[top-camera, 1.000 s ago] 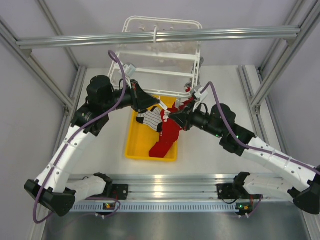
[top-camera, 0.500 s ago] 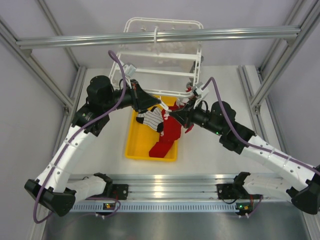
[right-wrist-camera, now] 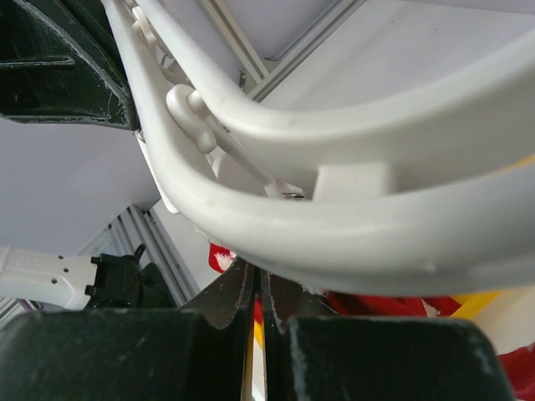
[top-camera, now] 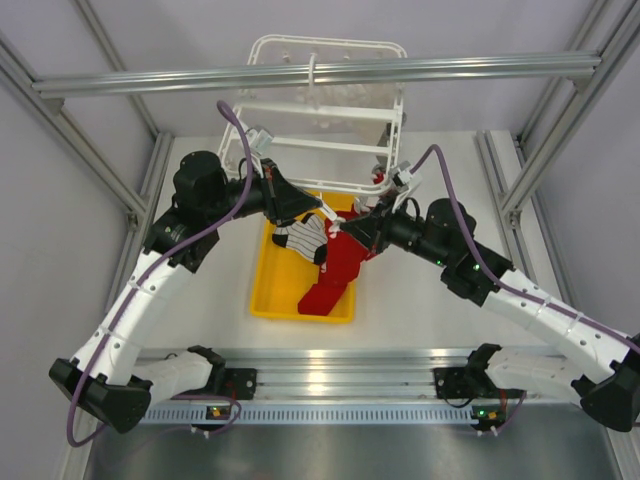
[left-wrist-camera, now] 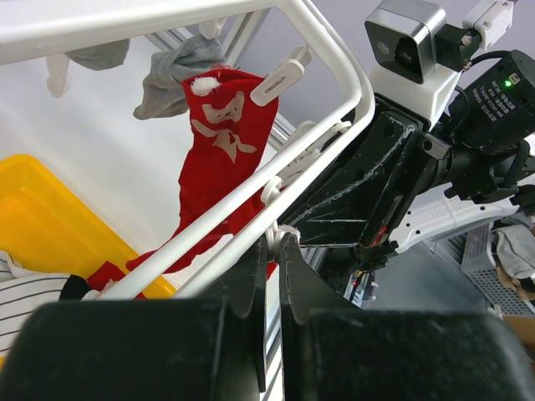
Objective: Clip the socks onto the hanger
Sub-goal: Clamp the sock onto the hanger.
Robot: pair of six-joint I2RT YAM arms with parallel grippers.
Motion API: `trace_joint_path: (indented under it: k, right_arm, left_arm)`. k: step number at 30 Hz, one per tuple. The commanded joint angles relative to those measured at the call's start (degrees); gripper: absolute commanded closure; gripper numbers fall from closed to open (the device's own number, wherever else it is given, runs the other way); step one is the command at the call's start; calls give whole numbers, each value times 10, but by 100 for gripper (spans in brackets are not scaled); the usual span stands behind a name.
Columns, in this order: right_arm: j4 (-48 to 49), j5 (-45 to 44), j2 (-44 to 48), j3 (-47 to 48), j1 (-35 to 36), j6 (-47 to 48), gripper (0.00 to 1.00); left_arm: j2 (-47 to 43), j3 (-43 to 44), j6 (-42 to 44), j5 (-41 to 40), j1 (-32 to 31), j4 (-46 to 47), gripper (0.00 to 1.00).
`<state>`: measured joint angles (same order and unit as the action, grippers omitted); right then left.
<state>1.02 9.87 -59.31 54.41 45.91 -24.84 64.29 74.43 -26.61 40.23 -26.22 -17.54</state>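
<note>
Your left gripper [left-wrist-camera: 269, 247] pinches a clip [left-wrist-camera: 284, 230], right gripper [right-wrist-camera: 255, 280] clamps the red sock [top-camera: 335, 272] — ease its edge into that clip, centre frame.

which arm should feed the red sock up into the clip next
Right. The right gripper is shut on the red sock, its top just under the front bar of the hanger. The left gripper is shut beside it, apparently pinching a clip, so it looks busy.

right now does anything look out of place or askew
Nothing stands out: the hanger hangs from the beam, one red sock is clipped on it, grey socks hang there too, and the striped socks lie in the yellow tray.
</note>
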Motion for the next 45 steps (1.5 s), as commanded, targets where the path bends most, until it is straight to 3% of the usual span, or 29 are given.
trace_joint_path:
  k: [1,42,45]
  right_arm:
    - [42,17,12,11,-8,-21,100]
    - [57,32,4,39,-18,-56,100]
    - [57,31,3,42,-17,-54,100]
  left_arm:
    - [1,-11,4,78,-9,-36,100]
    - [0,-11,26,93,-9,-47,100]
    - [-1,-12,27,88,-9,-51,90]
